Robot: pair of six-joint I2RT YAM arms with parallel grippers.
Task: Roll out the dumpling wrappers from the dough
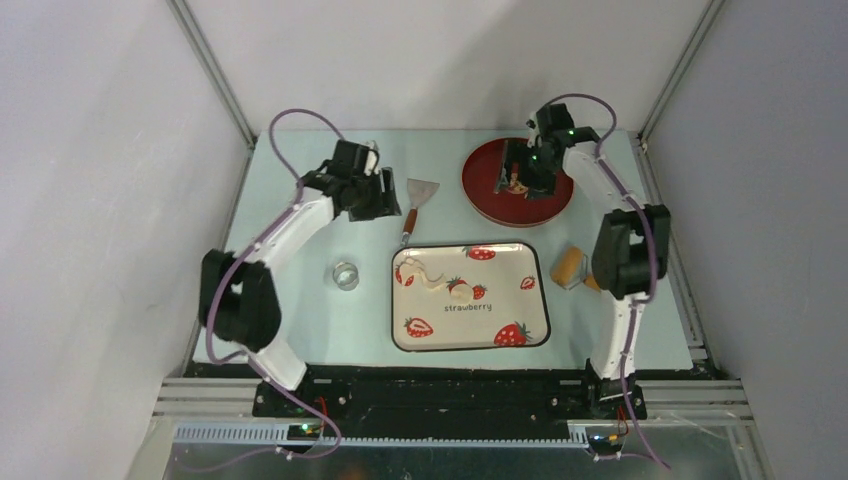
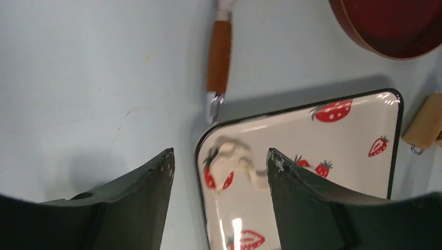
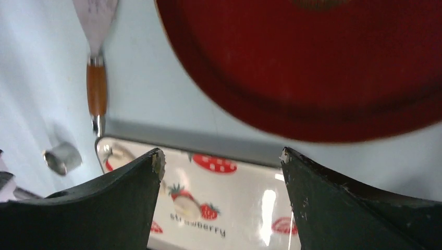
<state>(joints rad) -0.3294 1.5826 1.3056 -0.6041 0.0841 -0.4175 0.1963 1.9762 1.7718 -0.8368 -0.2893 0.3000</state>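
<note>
Left wrist: dough (image 2: 233, 158) on tray (image 2: 354, 174)

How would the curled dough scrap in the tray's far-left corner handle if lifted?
The dough lies as a thin, wavy strip, so it would probably droop and stretch. It looks soft, so a pinch may dent it, and it might cling to the glossy tray.

Dough (image 1: 428, 275) lies on the tray (image 1: 500, 285); cutter ring (image 1: 346, 274) left of it, scraper (image 1: 416, 203) and plate (image 1: 483, 190) behind, roller (image 1: 570, 266) right.
</note>
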